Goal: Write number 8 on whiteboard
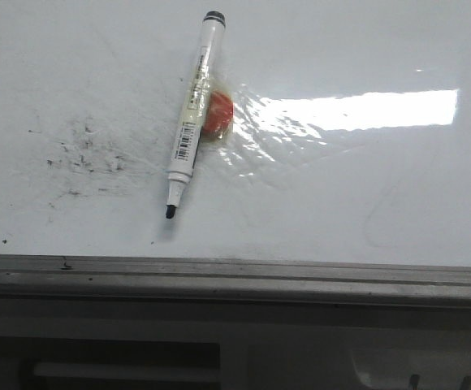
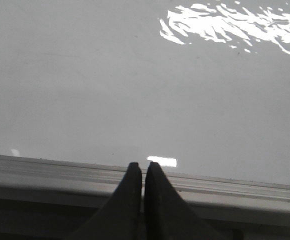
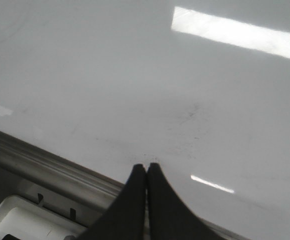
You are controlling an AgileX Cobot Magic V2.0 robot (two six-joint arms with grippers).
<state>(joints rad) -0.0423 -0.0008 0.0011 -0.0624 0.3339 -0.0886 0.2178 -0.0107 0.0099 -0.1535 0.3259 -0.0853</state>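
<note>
Surface: whiteboard (image 1: pixel 365 203), glossy white, lying flat, with a bright rectangular reflection at right of centre.
Near edge: grey metal rail (image 1: pixel 235 276) running left to right along the board's near side.
Marker (image 1: pixel 192 116): white barrel, uncapped, black tip pointing near, dark end far; lies slightly tilted, centre-left.
Red object (image 1: pixel 218 114): just right of the marker barrel, touching it.
Smudge specks (image 1: pixel 85 158): black, scattered left of the marker.

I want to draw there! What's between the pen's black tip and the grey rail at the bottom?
Just bare whiteboard, in the front view, between the marker tip and the grey rail.
</note>
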